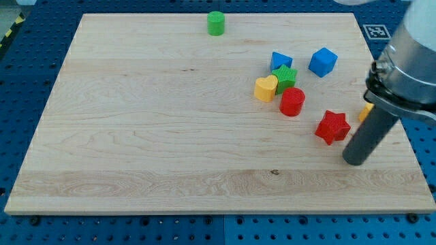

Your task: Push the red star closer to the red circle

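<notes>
Blocks: two red, two green, two blue, two yellow; my tip (354,162) beside red star (332,126).

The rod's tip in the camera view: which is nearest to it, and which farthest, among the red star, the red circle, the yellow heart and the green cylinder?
Measured from my tip, near the view's bottom right:
1. Red star, just up and left of the tip.
2. Red circle, further up-left.
3. Yellow heart, left of the red circle.
4. Green cylinder, by the board's top edge.

red star (332,127) | red circle (292,101) | yellow heart (266,88) | blue cube (323,62) | green cylinder (216,23)
</notes>
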